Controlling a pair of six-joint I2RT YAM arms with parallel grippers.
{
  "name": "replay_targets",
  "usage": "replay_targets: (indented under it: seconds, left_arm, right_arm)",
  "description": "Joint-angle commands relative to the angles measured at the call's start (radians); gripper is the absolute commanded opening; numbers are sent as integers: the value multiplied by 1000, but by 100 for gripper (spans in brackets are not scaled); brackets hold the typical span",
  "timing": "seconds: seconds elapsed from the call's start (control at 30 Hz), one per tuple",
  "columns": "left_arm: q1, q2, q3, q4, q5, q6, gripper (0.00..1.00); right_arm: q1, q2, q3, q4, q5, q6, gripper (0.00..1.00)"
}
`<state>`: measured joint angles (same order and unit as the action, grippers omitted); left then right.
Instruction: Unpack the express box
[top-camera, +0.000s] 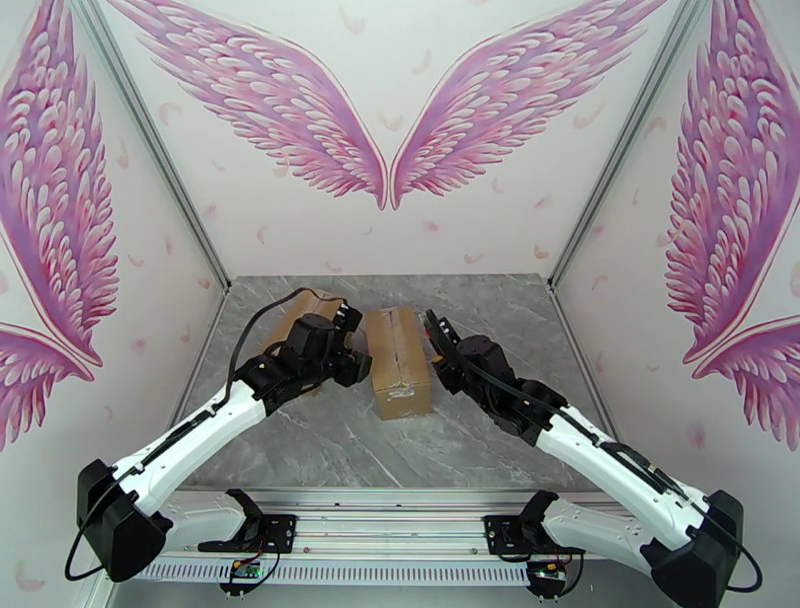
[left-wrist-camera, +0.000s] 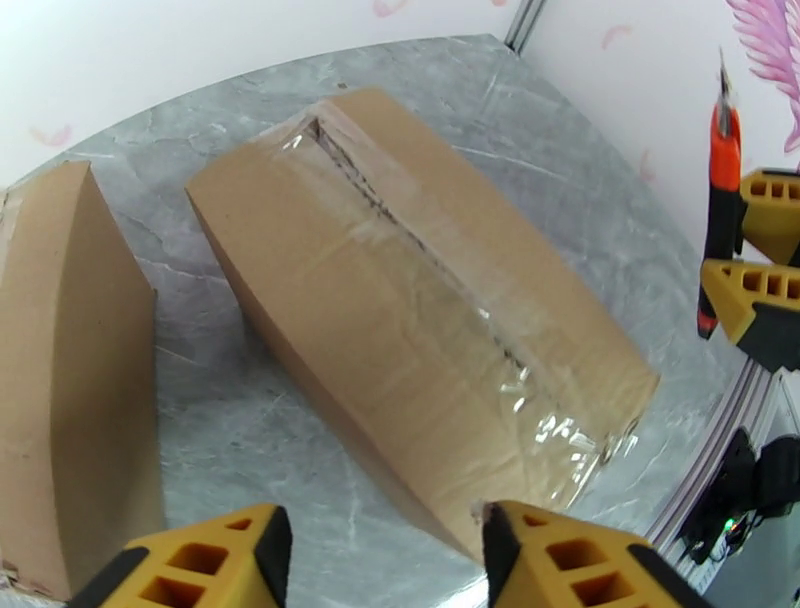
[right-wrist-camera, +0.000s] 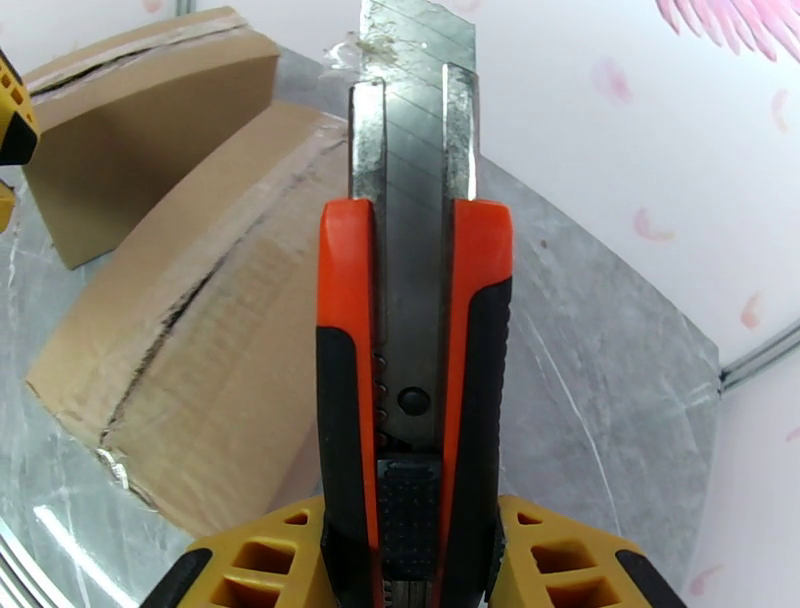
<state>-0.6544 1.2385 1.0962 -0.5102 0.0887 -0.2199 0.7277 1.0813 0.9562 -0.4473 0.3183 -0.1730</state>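
Observation:
A taped brown express box (top-camera: 398, 362) lies mid-table; a dark slit runs along its taped top seam (left-wrist-camera: 430, 275). My left gripper (top-camera: 350, 345) hovers just left of it, open, its yellow fingers (left-wrist-camera: 205, 560) spread with nothing between them and the box's near corner below the gap. My right gripper (top-camera: 445, 358) sits just right of the box, shut on an orange-and-black utility knife (right-wrist-camera: 415, 350) with its blade extended and pointing up and away. The knife (left-wrist-camera: 720, 215) stands off the box's right side, apart from the cardboard (right-wrist-camera: 200, 340).
A second brown box (top-camera: 300, 312) sits at the left behind my left arm, beside the first (left-wrist-camera: 70, 380). Side walls close in the grey marble table (top-camera: 480, 440). A metal rail (top-camera: 400, 530) runs along the near edge.

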Motion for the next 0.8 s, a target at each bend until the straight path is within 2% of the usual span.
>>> replay_targets:
  seconds: [0.0, 0.13, 0.23, 0.33, 0.5, 0.77]
  left_arm:
    - [-21, -34, 3, 62, 76, -14, 57]
    - [-43, -14, 46, 113, 183, -12, 73]
    - [-39, -12, 86, 88, 194, 7, 77]
    - [-6, -26, 123, 45, 226, 40, 78]
    - [64, -21, 186, -7, 372, 80, 78]
    - [58, 118, 427, -195, 486, 176, 76]
  right_arm:
    - [47, 12, 53, 39, 5, -46, 21]
    - [80, 31, 81, 34, 44, -88, 21]
    - [90, 31, 83, 29, 48, -115, 21]
    - [90, 1, 58, 42, 38, -155, 20]
    - [90, -61, 24, 52, 8, -248, 20]
    - [92, -83, 15, 13, -22, -433, 20]
